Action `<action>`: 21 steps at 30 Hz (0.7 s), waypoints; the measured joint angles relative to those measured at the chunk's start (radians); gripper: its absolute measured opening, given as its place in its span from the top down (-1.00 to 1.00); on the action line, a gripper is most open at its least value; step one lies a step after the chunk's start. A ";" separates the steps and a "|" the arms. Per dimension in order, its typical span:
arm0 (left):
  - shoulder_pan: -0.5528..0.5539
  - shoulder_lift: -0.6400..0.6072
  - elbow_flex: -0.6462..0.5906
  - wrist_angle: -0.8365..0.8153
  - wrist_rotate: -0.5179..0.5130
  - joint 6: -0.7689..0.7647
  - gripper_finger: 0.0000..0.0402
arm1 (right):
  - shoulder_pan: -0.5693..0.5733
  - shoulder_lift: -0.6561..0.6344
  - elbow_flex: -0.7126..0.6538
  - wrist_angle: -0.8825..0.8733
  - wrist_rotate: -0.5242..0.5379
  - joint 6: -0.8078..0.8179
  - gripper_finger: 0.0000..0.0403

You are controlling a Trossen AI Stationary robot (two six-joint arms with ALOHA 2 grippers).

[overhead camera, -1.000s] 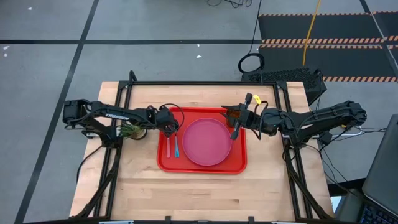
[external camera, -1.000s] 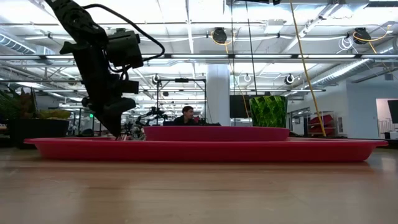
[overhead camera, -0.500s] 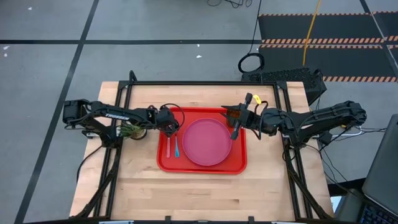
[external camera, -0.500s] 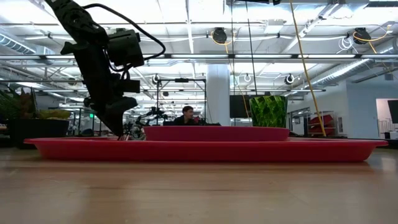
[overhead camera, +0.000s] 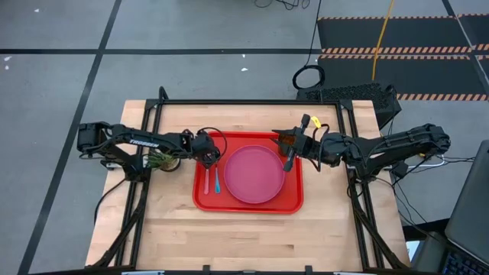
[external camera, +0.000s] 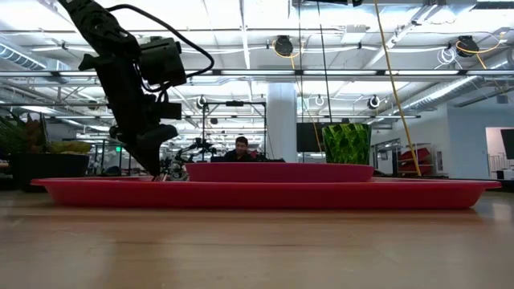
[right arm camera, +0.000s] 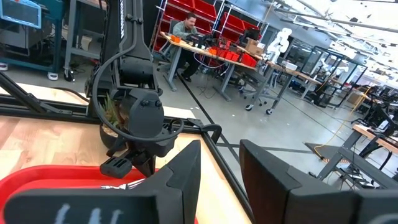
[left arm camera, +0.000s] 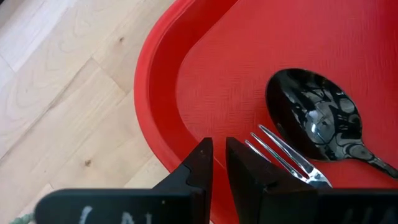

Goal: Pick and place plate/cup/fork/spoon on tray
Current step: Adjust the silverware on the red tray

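- Tray (overhead camera: 294, 200), red and rectangular, lies at the middle of the table (overhead camera: 176, 237); the pink plate (overhead camera: 254, 174) sits on it toward its right edge; the fork (overhead camera: 206, 181) and the blue-handled spoon (overhead camera: 217, 182) lie side by side along its left edge.
- High view alone shows the whole layout; the low view shows only the tray's rim with the plate's rim above it, and the green cup (external camera: 346, 144) upright behind, near the tray's far right corner.
- Left wrist view alone shows the fork's tines (left arm camera: 280, 155) just beside the spoon's dark bowl (left arm camera: 317, 117), both on the tray floor by its rounded corner.
- Left gripper (overhead camera: 208, 157) hangs over the tray's far left corner; its fingers (left arm camera: 202, 165) stand nearly together with a thin gap, pinching nothing.
- Right gripper (overhead camera: 289, 162) is at the tray's right edge by the plate; fingers (right arm camera: 186, 168) apart, empty; the cup is just beside that arm.
- Right wrist view shows a potted plant (right arm camera: 114, 112) and a seated person (right arm camera: 185, 28) in the room.
- Compared with a second ago, nothing has shifted; both arms and all items lie as before.
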State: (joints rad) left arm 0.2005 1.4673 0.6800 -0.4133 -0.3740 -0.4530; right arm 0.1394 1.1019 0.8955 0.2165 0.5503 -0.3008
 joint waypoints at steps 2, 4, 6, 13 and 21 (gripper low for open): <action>0.000 0.000 0.000 0.000 0.000 0.000 0.76 | 0.000 0.000 0.000 0.000 0.000 0.000 0.48; 0.000 0.000 0.000 0.000 0.001 0.004 0.76 | 0.000 0.000 0.000 0.000 0.000 0.000 0.48; 0.000 0.000 0.000 0.001 0.001 0.006 0.76 | 0.000 0.000 0.000 0.000 0.000 0.000 0.48; 0.000 0.000 0.000 0.028 0.003 0.030 0.76 | 0.000 0.000 0.000 0.000 0.000 -0.001 0.48; 0.000 0.000 0.000 0.031 0.003 0.034 0.76 | 0.000 0.000 0.000 0.000 0.000 -0.002 0.48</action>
State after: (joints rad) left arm 0.2005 1.4673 0.6800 -0.3826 -0.3710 -0.4186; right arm 0.1394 1.1019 0.8955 0.2169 0.5503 -0.3026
